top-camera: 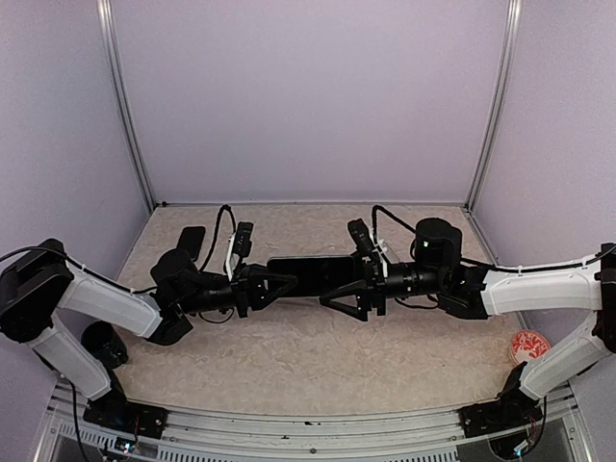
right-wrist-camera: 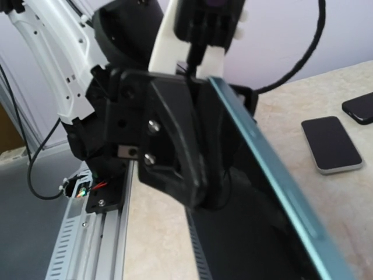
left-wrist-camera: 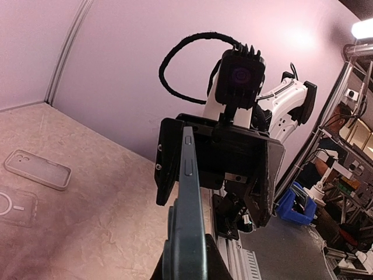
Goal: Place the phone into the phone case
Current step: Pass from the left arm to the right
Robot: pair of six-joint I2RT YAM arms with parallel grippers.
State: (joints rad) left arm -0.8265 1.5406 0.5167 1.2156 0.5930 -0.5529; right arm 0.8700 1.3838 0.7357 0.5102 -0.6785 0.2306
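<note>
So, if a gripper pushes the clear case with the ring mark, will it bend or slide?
The clear case looks thin and empty, so it is probably light and would flex under a pinch. It lies flat on the table, so a push would likely slide it rather than tip it.

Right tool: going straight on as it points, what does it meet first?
The phone, its end seemingly between the right tool's open jaws; beyond it, the left tool holding the other end. Depth unclear.
</note>
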